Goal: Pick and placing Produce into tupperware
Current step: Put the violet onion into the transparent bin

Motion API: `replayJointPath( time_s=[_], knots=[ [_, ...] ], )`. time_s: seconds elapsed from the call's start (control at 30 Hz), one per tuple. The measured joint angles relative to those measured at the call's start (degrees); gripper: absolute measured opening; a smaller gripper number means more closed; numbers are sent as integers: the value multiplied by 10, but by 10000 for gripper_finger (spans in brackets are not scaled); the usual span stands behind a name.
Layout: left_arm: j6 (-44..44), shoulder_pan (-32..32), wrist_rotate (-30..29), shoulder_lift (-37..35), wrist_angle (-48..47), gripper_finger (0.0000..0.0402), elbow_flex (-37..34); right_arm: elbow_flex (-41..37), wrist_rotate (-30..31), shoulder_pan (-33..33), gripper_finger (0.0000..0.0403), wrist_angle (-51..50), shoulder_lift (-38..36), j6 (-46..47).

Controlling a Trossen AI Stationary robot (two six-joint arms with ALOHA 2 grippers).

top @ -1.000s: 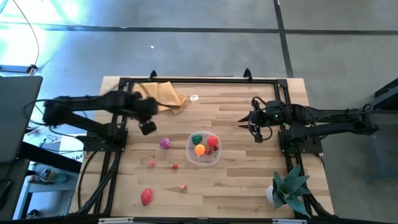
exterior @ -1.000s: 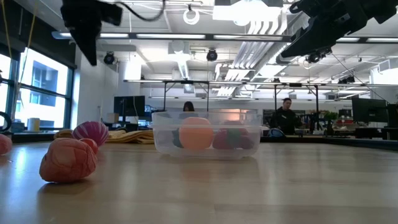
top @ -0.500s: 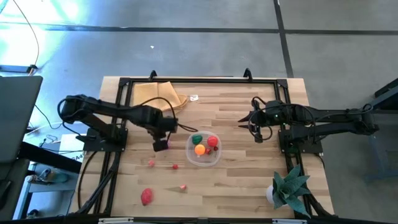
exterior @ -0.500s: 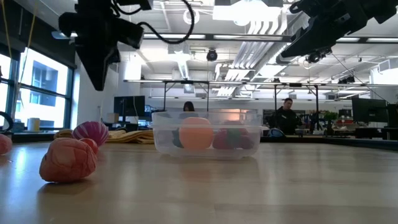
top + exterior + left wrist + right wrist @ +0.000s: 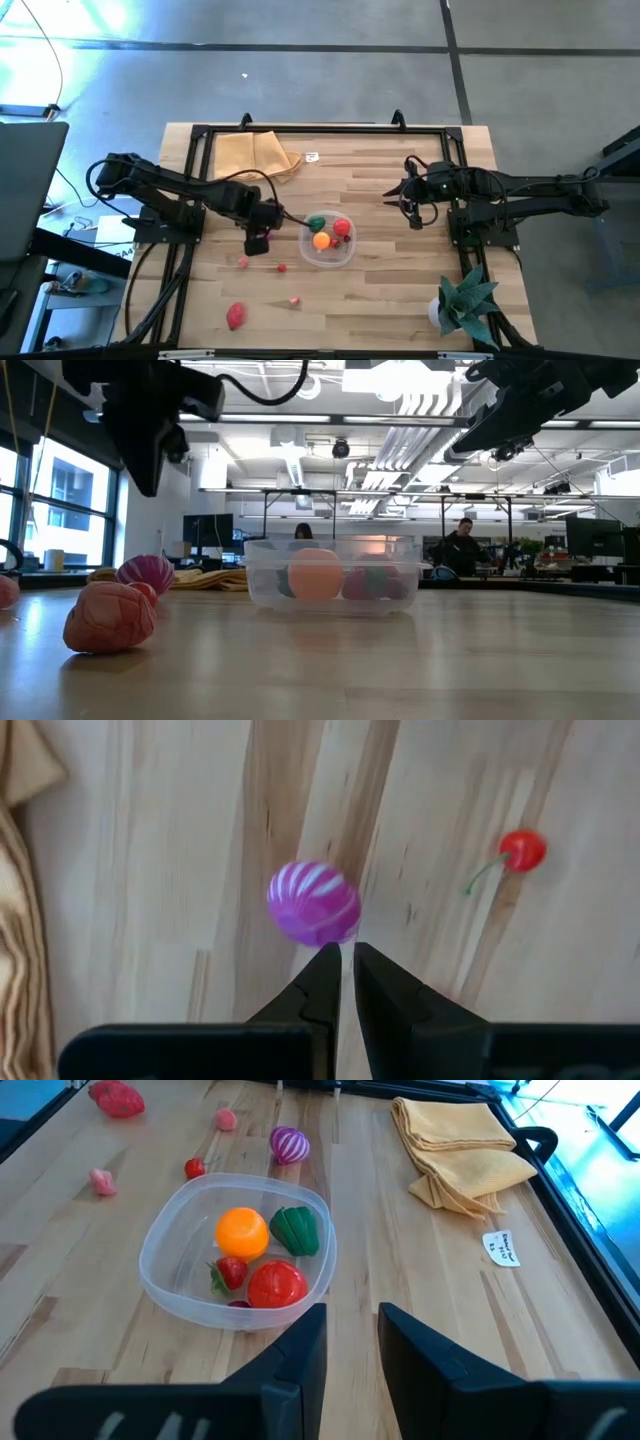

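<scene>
We see the left gripper hanging over the table just left of the tub, directly above a magenta striped ball; in its wrist view the two fingers are nearly pressed together with only a thin slit between them, and they pinch nothing. The ball lies on the bare wood just beyond the fingertips, with a small red cherry on a green stem lying apart from it. The tub sits near the middle of the table and holds an orange ball, a green piece, a red tomato and a small strawberry. Outside the tub we count a larger red piece near the front edge, a small pink piece and another pink one. The right gripper waits in the air well right of the tub, its fingers a little apart and empty. A tan cloth lies at the far left, and a spiky plant stands at the front right corner.
</scene>
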Motion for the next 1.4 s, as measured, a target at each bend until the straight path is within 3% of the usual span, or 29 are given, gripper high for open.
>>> replayJointPath(
  time_s=[0.47, 0.6, 1.1, 1.23, 1.4],
  knots=[
    [-14, 2, 35, 1, 38, 39, -73, 0, 0, 0, 83, -1, 0, 0],
    [-10, 2, 28, 0, 44, 84, -74, 0, 0, 0, 83, -1, 0, 0],
    [77, 2, -20, 7, 47, 319, -74, 0, 0, 0, 83, -1, 0, 0],
    [99, 2, -14, 16, 58, 352, -74, 0, 0, 0, 83, -1, 0, 0],
    [115, 2, -15, 22, 80, 356, -74, 0, 0, 0, 83, -3, 0, 0]
  ],
)
